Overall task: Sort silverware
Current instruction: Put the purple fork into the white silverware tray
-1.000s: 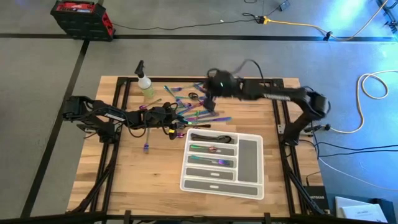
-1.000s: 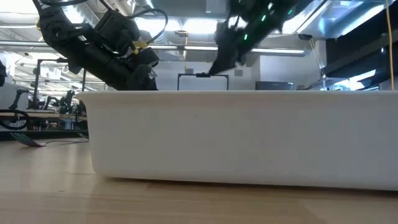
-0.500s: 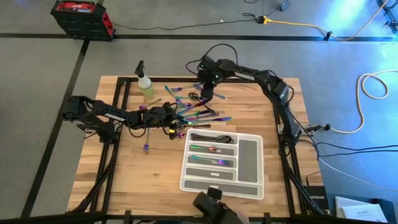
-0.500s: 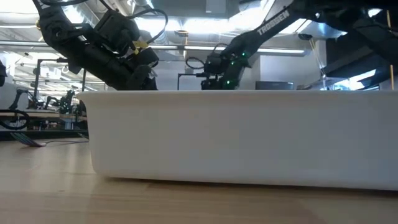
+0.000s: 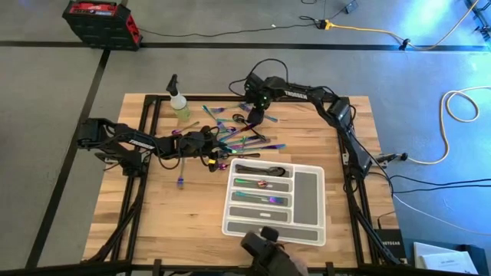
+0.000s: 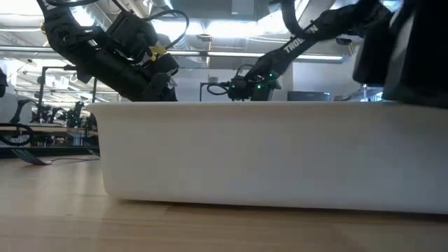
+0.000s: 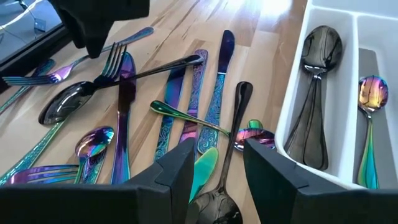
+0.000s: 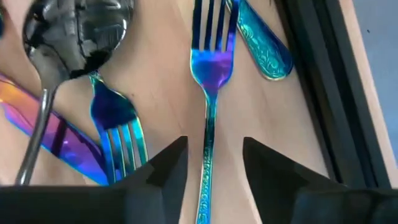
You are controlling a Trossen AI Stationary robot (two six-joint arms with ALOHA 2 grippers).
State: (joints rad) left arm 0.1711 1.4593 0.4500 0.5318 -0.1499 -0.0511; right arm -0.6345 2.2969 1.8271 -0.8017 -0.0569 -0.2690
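Observation:
The silverware (image 5: 239,132) lies in a loose heap of rainbow forks, knives and spoons on the far middle of the wooden table. My right gripper (image 5: 255,118) points down over the heap's far side. It is open, its fingers on either side of a blue fork's handle (image 8: 209,149). My left gripper (image 5: 215,146) waits at the heap's left side. It is open over a black spoon (image 7: 231,143) and a green handle end (image 7: 204,165). The white tray (image 5: 308,192) holds black spoons (image 7: 317,93) and a rainbow spoon (image 7: 372,99).
A yellow-green spray bottle (image 5: 180,106) stands at the far left of the heap. One purple piece (image 5: 181,182) lies alone left of the tray. The tray's wall (image 6: 266,154) fills the low view. A dark thing (image 5: 265,247) shows at the table's near edge.
My right gripper has sunk toward the far side of the heap and tipped to point steeply down, its arm stretching out along the table's far edge. A dark thing has come into view at the near edge.

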